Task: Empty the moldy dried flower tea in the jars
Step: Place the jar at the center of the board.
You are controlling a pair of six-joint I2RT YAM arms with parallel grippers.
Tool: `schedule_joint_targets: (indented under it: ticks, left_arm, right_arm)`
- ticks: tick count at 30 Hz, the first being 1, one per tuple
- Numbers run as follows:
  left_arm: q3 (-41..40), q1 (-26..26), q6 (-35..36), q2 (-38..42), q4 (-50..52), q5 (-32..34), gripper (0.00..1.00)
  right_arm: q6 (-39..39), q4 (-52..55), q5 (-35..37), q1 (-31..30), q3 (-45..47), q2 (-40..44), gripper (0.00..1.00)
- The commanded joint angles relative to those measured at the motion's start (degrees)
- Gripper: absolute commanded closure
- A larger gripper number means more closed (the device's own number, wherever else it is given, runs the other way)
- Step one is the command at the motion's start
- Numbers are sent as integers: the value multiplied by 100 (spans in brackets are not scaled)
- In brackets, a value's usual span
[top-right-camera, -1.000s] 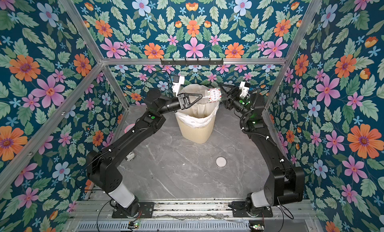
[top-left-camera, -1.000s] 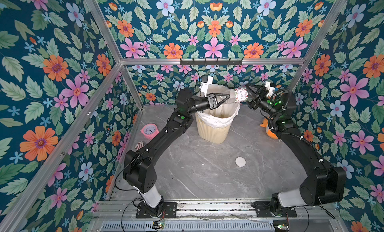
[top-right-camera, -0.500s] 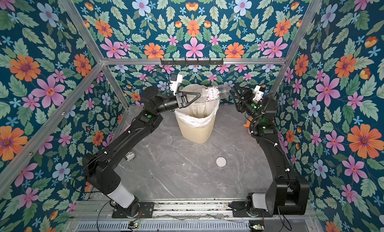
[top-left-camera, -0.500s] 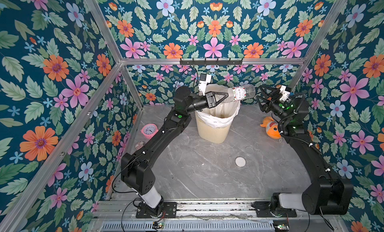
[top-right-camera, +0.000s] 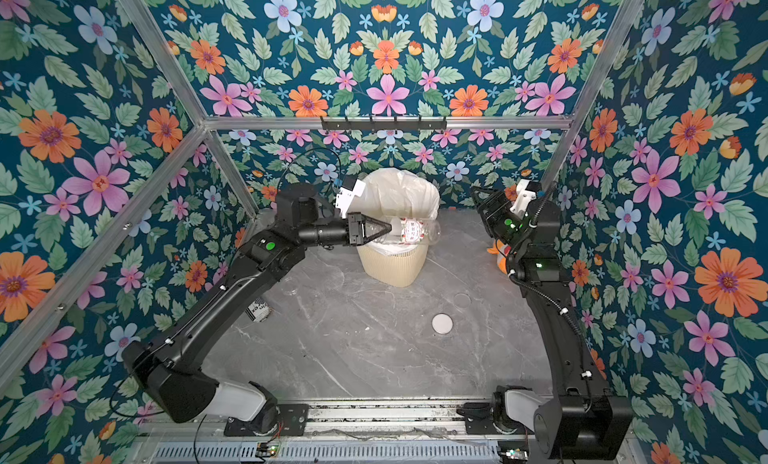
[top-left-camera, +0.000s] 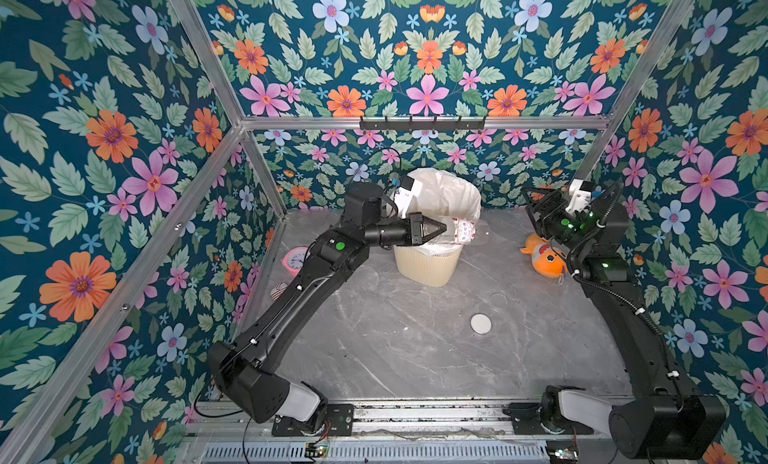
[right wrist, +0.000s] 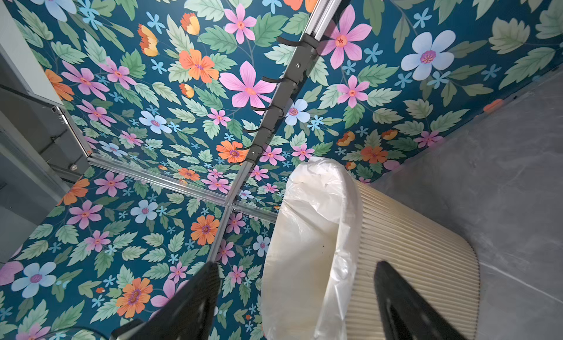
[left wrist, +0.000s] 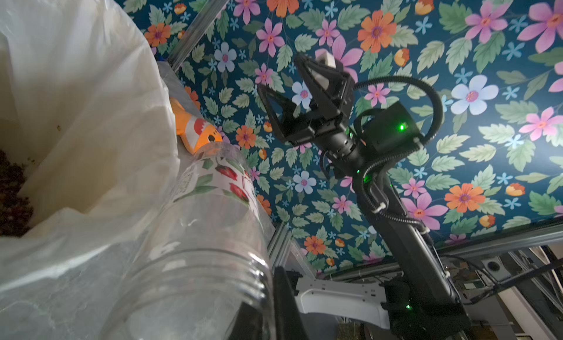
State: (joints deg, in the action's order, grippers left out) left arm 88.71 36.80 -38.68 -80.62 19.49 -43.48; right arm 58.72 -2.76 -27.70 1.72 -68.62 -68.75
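Beyond the left gripper (top-left-camera: 442,230), clamped on its neck, the labelled jar (top-left-camera: 463,232) lies sideways over the bin (top-left-camera: 428,268), seemingly empty. Moldy dried flower tea (left wrist: 12,195) sits inside, beneath. Well aside, the right gripper (left wrist: 283,79) hangs open, holding nothing. Next: set this jar down.

Nothing could be read outright. The jar (left wrist: 213,183) bore a white label printed with red flowers and green leaves, its small print too blurred to read. The black-and-white can (top-right-camera: 258,311) by the table's (top-right-camera: 374,358) left edge showed letter-like marks, illegible. The pink clock's (top-left-camera: 294,260) dial figures were too small.
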Motion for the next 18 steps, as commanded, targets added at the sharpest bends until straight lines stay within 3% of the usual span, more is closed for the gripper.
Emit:
schedule_joint_targets:
  ticks: [1,7,11,14,18]
  left_arm:
    - [-233,109,398,300,714,408,100]
    - [-909,159,629,664,1652,930,100]
    - [-1068,154,925,673,2505,1661,100]
    - [-1175,142,1064,574,3044,2310,100]
    - [-1155,152,1264,197,3501,2705,100]
  right_arm:
    - [-209,123,102,2,-5,39,19]
    - [-164,37,82,47,119,64,19]
    - [-192,55,72,81,169,86,19]
    - [-203,72,63,109,202,86,19]
    - [-194,39,43,111,235,47,19]
